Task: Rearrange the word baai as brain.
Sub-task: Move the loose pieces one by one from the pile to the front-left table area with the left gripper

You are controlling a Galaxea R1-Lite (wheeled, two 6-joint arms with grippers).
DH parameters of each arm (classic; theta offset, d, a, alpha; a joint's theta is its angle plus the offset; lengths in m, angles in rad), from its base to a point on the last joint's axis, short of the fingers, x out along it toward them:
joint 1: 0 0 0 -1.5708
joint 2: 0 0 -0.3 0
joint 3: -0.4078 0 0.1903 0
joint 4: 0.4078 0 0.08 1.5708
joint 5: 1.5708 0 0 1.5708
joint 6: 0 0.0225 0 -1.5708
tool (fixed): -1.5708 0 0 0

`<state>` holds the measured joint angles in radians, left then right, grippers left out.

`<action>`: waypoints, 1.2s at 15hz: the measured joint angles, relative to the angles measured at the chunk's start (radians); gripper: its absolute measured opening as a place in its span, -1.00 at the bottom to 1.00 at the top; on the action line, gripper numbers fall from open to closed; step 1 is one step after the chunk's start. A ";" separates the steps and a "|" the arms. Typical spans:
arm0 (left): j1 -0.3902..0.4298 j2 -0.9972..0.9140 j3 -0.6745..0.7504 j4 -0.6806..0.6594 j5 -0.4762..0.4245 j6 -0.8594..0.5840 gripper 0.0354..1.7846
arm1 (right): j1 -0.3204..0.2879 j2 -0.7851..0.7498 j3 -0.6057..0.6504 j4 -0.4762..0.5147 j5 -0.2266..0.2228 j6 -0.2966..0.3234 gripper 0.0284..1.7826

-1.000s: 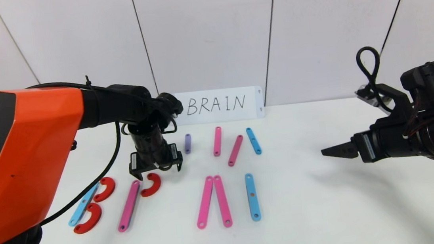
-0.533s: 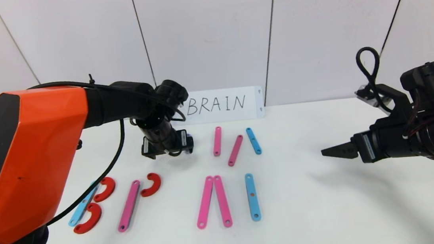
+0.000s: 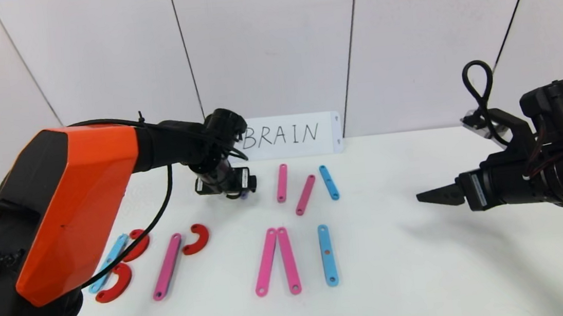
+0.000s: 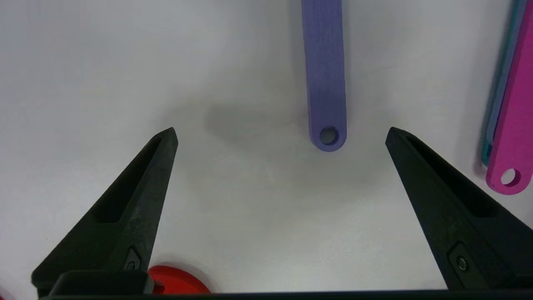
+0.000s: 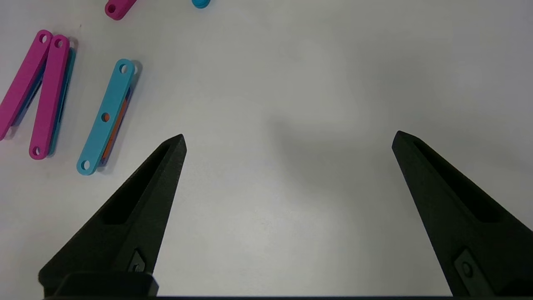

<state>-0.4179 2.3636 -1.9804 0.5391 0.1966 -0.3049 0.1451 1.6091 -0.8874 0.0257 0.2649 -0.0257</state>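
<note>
Lying flat on the white table [image 3: 427,278], the purple strip [image 4: 325,83] sits just in front of the handwritten BRAIN card [image 3: 287,136], and every place below is given from that strip. Directly above it hangs the left gripper [image 4: 281,133], jaws spread wide and empty, with the strip's holed end between the fingertips and touching neither; in the head view the gripper hides nearly all of the strip. Just to the strip's right are a short pink strip [image 3: 282,182], a slanted pink strip [image 3: 305,195] and a short blue strip [image 3: 329,182]. Nearer the robot from it lie two long pink strips [image 3: 276,260] meeting at their far ends, with a long blue strip [image 3: 327,255] beside them. To its left and nearer the robot are three red curves [image 3: 196,238], another pink strip [image 3: 167,266] and a light blue strip [image 3: 108,262]. Well off to the strip's right, the right gripper [image 5: 287,139] hovers above bare table, jaws wide apart, holding nothing
</note>
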 joint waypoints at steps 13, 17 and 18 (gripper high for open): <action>0.003 0.053 0.000 -0.118 0.001 0.027 -0.46 | 0.001 -0.005 0.002 0.000 0.000 0.000 0.95; 0.002 0.059 0.000 -0.120 0.001 0.027 -0.73 | 0.001 -0.005 0.003 0.000 0.000 0.000 0.95; 0.002 0.059 0.000 -0.119 0.001 0.026 -0.73 | 0.002 -0.005 0.003 0.000 0.000 0.000 0.95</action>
<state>-0.4160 2.4221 -1.9804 0.4204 0.1981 -0.2785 0.1470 1.6043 -0.8840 0.0257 0.2649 -0.0257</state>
